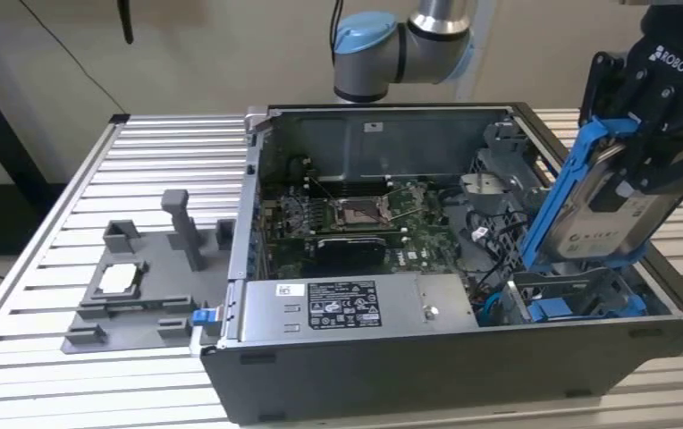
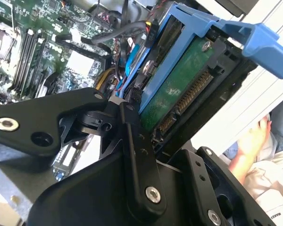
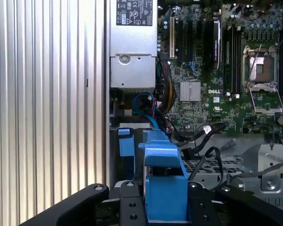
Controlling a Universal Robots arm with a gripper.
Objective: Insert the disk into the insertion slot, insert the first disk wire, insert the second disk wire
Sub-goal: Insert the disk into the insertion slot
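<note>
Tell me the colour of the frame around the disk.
The frame of the disk is bright blue, clearest in the exterior view.

Exterior overview; wrist views close over motherboard [image 3: 193, 113]

A slatted metal table [image 1: 139, 165] stands before what seems a beige wall [image 1: 223, 54].

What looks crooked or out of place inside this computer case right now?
The disk stands out: it leans steeply at the exterior view's right, clamped in the pincer, its lower end at the insertion slot but not seated. Nothing looks spilled or damaged.
</note>
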